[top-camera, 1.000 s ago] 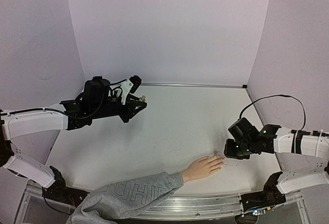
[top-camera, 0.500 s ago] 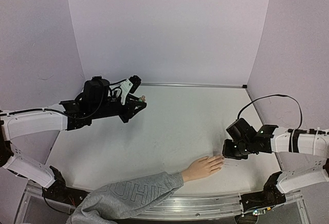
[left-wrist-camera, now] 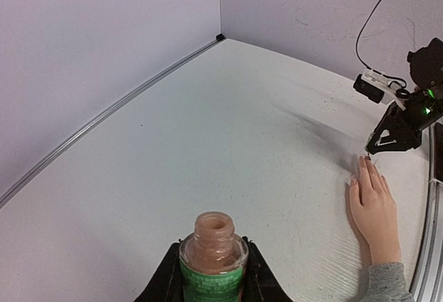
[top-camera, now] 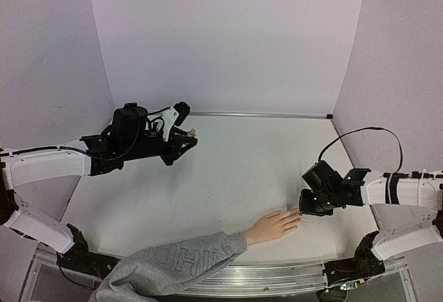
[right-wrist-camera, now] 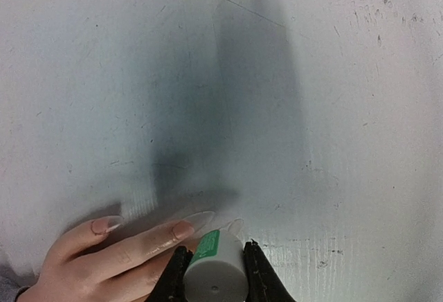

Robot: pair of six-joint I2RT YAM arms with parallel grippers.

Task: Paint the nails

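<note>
While the left tool (left-wrist-camera: 211, 278) is clamping an uncapped bottle (left-wrist-camera: 212, 250) of peach polish upright over the far left of the desk (top-camera: 235, 170), the right tool (right-wrist-camera: 214, 273) is gripping a white cap (right-wrist-camera: 213, 282) bearing a green label. The mannequin hand (top-camera: 273, 226) is lying palm down near the front edge, its grey sleeve (top-camera: 173, 264) trailing left. The nails (right-wrist-camera: 183, 230) are sitting just beside the cap; contact cannot be confirmed.

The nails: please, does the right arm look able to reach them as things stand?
Probably yes: the right arm holds a white cap in its jaws right at the nails, nothing between.
</note>
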